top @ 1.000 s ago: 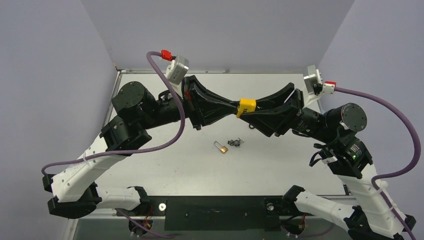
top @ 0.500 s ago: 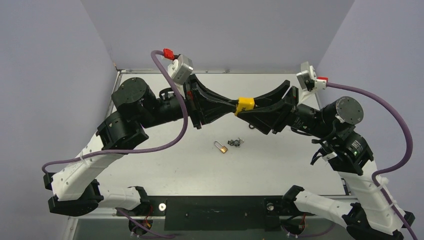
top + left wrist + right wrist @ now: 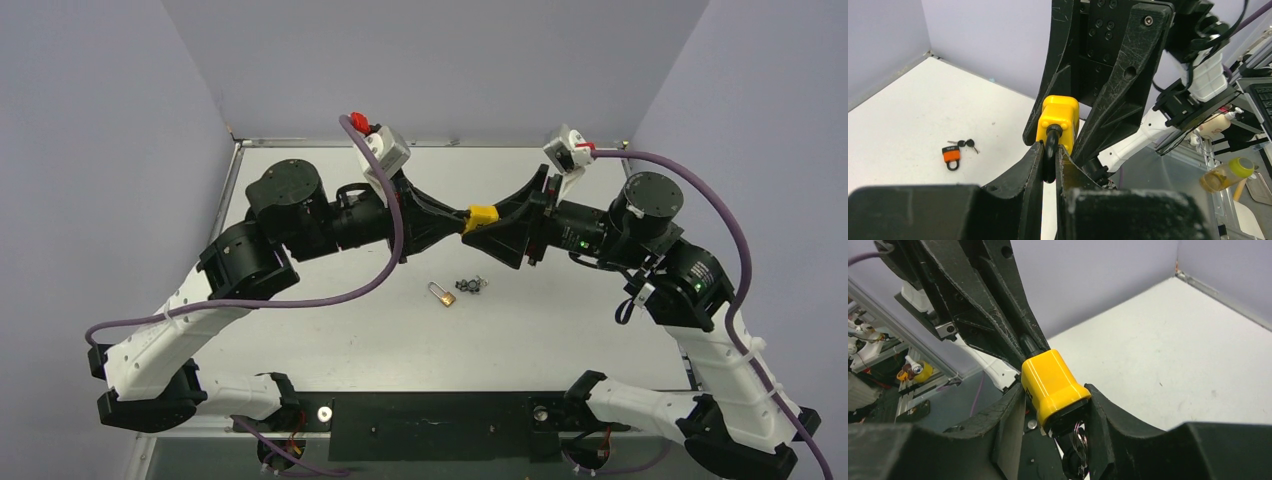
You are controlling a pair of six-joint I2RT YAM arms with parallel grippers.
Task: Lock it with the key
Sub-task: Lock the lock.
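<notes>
Padlock (image 3: 443,295) beside keys (image 3: 470,285), below yellow lock (image 3: 480,216)

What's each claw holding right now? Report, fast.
Left claw: closed on the shackle of the yellow padlock.
Right claw: closed on its body.

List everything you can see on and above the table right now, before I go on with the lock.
yellow padlock: one, yellow body with a black shackle, held in the air between both grippers
hanging keys: small bunch, silver, under the yellow padlock's body; count unclear
small padlocks: two, one orange, one brass, lying near the middle of the table
loose keys: two small bunches, dark, on the table beside the small padlocks
table: one, white
left gripper: one, black, shut on the shackle
right gripper: one, black, shut on the yellow body
</notes>
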